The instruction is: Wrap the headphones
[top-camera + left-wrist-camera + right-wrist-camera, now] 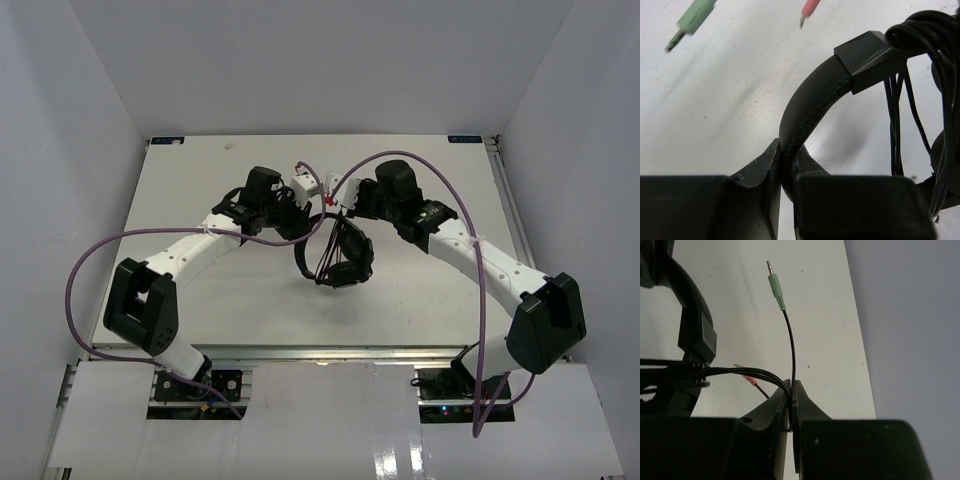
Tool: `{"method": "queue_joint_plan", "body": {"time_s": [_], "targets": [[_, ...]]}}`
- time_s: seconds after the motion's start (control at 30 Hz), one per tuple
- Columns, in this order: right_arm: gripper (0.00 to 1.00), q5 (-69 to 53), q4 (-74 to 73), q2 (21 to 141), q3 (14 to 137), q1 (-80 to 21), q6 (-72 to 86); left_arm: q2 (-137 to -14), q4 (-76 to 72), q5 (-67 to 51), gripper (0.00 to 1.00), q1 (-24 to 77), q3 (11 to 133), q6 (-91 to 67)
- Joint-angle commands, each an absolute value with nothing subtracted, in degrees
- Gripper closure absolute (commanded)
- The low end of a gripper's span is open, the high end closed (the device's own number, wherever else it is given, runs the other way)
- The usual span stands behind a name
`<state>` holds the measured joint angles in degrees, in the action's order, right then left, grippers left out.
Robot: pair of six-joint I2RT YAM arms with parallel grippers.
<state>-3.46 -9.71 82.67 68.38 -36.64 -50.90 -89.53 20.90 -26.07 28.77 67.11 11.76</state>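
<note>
Left wrist view: green plug blurred & cut by top edge, pink plug likewise. Headband hidden where left gripper pinches it. Cord coils run off right edge. Right wrist view: cord vanishes btwn right gripper fingers; headphones cut off at left. Top view: plugs too small to tell apart, fingertips hidden behind wrist parts, mid-desk toward far edge.
</note>
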Motion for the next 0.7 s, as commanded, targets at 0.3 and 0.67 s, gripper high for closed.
{"method": "queue_joint_plan", "body": {"time_s": [0.3,0.67], "targets": [[0.92,-12.0,-4.2,88.0,70.7,-31.2,-36.6,-89.0,19.9,-30.8,1.00,31.5,71.5,10.0],[0.92,-34.1,1.5,90.2,64.4,-21.4,-26.2,-89.4,17.1,-20.5,1.00,28.9,69.6,5.2]]}}
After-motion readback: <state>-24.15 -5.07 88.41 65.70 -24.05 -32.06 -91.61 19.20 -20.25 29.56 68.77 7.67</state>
